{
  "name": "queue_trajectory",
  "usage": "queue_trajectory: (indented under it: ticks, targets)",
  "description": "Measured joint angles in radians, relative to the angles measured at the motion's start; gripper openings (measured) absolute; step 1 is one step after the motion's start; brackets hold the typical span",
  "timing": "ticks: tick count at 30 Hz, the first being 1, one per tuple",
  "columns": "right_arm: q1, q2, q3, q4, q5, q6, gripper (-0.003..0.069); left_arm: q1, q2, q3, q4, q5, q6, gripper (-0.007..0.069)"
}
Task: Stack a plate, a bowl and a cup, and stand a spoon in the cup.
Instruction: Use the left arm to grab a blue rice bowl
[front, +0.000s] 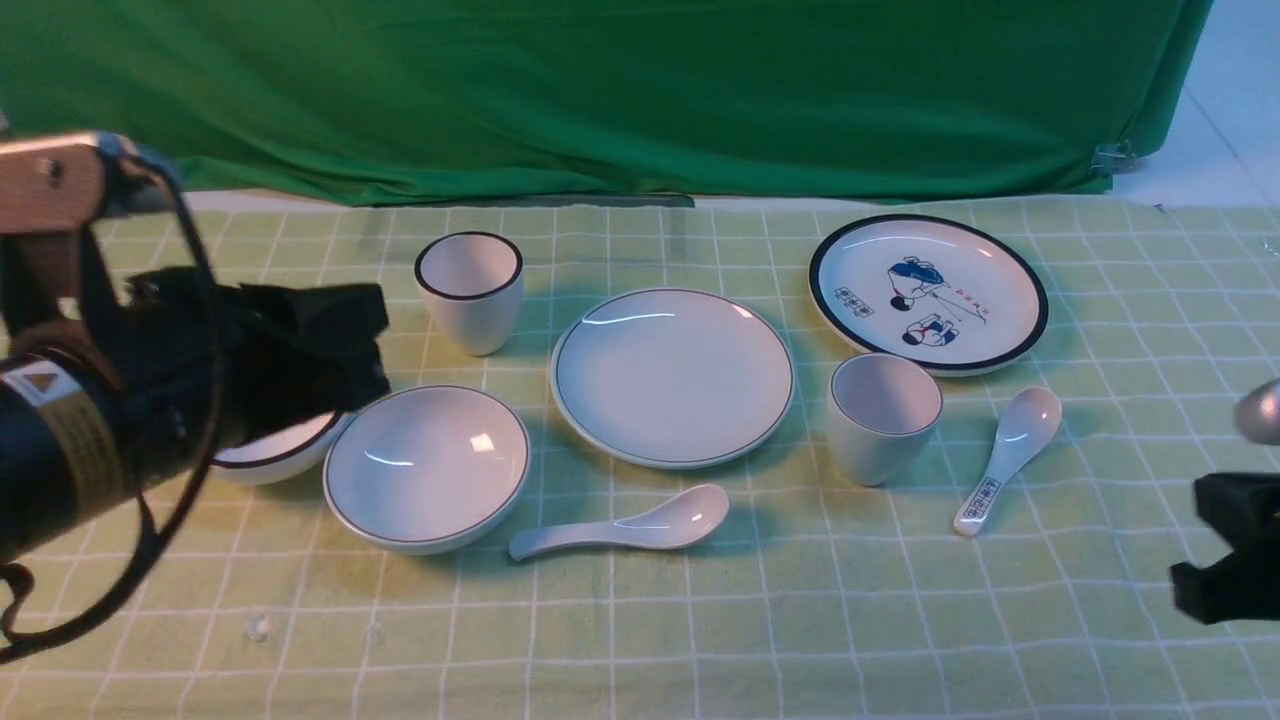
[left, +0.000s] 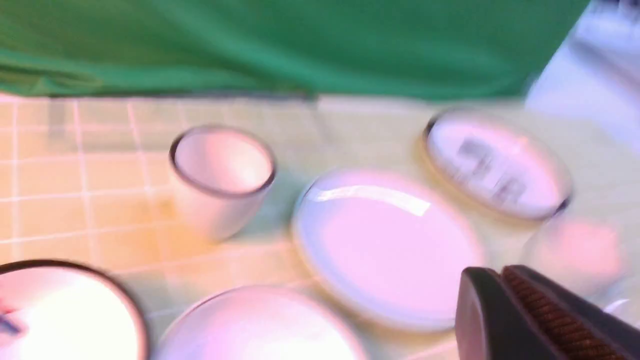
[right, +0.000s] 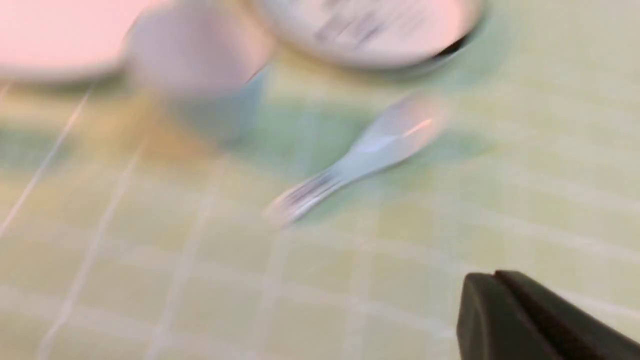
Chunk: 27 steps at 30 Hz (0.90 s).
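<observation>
The plain white plate (front: 672, 375) lies mid-table. The plain bowl (front: 427, 465) sits to its front left, the plain cup (front: 884, 415) to its right, and the plain spoon (front: 625, 528) lies in front of it. My left gripper (front: 340, 345) hovers above the table just left of the bowl, shut and empty; its pressed-together tips (left: 501, 272) show in the blurred left wrist view over the plate (left: 390, 245). My right gripper (front: 1225, 550) is at the right edge, shut and empty (right: 492, 277), well right of the cup (right: 200, 55).
A bold black-rimmed cup (front: 470, 290) stands behind the bowl. A black-rimmed bowl (front: 270, 455) is partly hidden under my left gripper. The cartoon plate (front: 928, 292) is at the back right, with a printed-handle spoon (front: 1005, 455) in front of it. A green curtain hangs behind.
</observation>
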Motion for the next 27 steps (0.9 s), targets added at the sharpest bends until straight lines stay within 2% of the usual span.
queue_trajectory:
  ticks: [2,3,5,6,7,8,9,10,11,12,13,14,16,18,20,23,26,27]
  targets:
    - [0.046,0.046,-0.030,0.000,0.024,-0.005,0.0037,-0.010,0.029,-0.008,0.036,0.090,-0.004,0.0017]
    - [0.113,0.112,-0.068,0.000,0.052,-0.013,0.0037,-0.012,0.052,-0.018,0.033,0.231,0.009,0.0017]
    - [0.163,0.165,-0.107,0.001,0.072,-0.015,0.0037,-0.008,0.069,-0.032,-0.010,0.401,0.046,0.0017]
    - [0.195,0.202,-0.130,0.001,0.087,-0.017,0.0037,0.000,0.074,-0.044,-0.073,0.503,0.102,0.0017]
    - [0.199,0.208,-0.130,0.001,0.089,-0.017,0.0037,0.002,0.075,-0.046,-0.086,0.517,0.102,0.0017]
    - [0.221,0.235,-0.145,0.001,0.103,-0.017,0.0037,0.010,0.078,-0.056,-0.166,0.588,0.171,0.0017]
    - [0.247,0.268,-0.160,0.001,0.125,-0.017,0.0037,0.024,0.078,-0.066,-0.324,0.656,0.336,0.0017]
    - [0.259,0.285,-0.167,0.001,0.137,-0.017,0.0037,0.031,0.078,-0.071,-0.472,0.678,0.436,0.0017]
    - [0.278,0.310,-0.171,0.001,0.155,-0.017,0.0037,0.038,0.078,-0.077,-0.720,0.696,0.625,0.0017]
    - [0.283,0.315,-0.172,0.001,0.158,-0.017,0.0037,0.039,0.078,-0.077,-0.757,0.699,0.652,0.0017]
    - [0.295,0.329,-0.173,0.001,0.166,-0.017,0.0037,0.039,0.081,-0.077,-1.020,0.703,0.847,0.0017]
    - [0.300,0.335,-0.173,0.001,0.168,-0.017,0.0037,0.039,0.085,-0.077,-1.194,0.707,0.992,0.0017]
    - [0.307,0.340,-0.174,0.001,0.171,-0.017,0.0037,0.038,0.101,-0.077,-1.441,0.696,1.236,0.0017]
    - [0.310,0.340,-0.175,0.001,0.172,-0.017,0.0038,0.037,0.124,-0.078,-1.577,0.655,1.388,0.0021]
    - [0.312,0.340,-0.176,0.001,0.170,-0.017,0.0045,0.037,0.163,-0.085,-1.626,0.593,1.451,0.0045]
    - [0.314,0.340,-0.176,0.001,0.170,-0.017,0.0051,0.037,0.205,-0.103,-1.620,0.567,1.455,0.0088]
    - [0.315,0.340,-0.176,0.001,0.165,-0.017,0.0057,0.037,0.278,-0.134,-1.602,0.563,1.446,0.0204]
    - [0.315,0.340,-0.176,0.001,0.161,-0.017,0.0058,0.037,0.306,-0.143,-1.582,0.563,1.442,0.0271]
